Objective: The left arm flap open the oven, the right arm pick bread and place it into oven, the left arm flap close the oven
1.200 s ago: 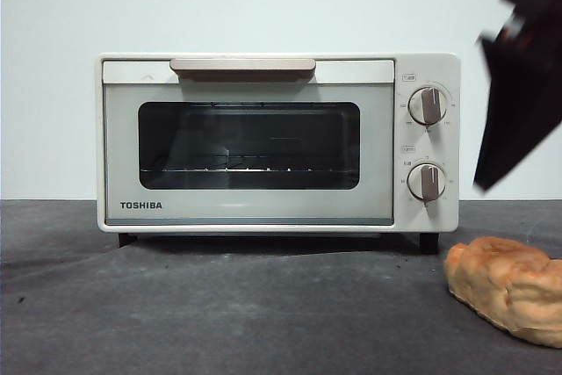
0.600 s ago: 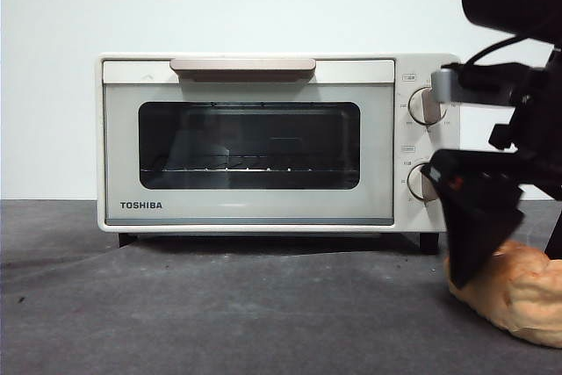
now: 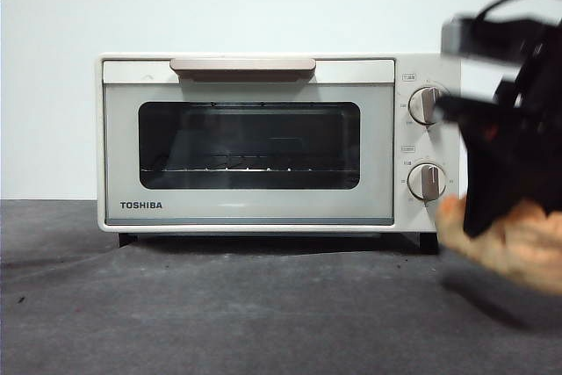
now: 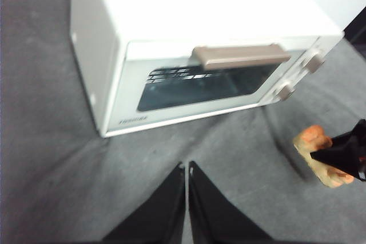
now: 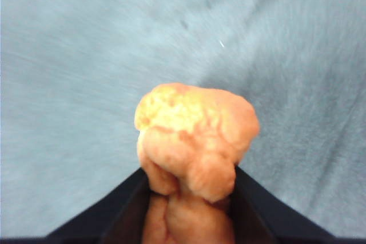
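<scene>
Covering the table, dark grey cloth meets white wall

- The bread is motion-blurred at the front view's lower right, cut by the right edge.
- The right gripper is smeared and partly covers it.

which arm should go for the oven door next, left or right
Left. The oven door is closed, and the right gripper is already shut on the bread, lifted beside the oven. The left gripper holds nothing, jaws together, facing the tan handle.
</scene>
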Robot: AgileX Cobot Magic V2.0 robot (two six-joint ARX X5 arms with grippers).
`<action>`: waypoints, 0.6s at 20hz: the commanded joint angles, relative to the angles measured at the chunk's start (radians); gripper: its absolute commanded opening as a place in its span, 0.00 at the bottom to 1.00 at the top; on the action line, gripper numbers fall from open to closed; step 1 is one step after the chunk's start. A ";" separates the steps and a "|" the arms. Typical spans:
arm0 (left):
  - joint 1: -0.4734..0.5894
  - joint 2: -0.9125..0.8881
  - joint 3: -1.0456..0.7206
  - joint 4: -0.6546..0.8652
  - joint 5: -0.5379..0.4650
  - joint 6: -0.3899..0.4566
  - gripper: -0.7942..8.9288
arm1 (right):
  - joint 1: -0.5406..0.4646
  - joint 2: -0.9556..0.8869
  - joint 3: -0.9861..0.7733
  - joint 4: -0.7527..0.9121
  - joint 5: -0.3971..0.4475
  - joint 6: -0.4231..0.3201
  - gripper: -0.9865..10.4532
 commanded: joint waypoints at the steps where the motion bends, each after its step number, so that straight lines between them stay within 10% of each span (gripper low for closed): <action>1: -0.037 0.052 0.022 0.082 0.004 -0.046 0.10 | 0.010 -0.087 0.020 -0.053 -0.004 0.015 0.24; 12: -0.307 0.476 0.170 0.415 -0.084 -0.100 0.10 | 0.010 -0.344 0.224 -0.307 -0.007 -0.003 0.24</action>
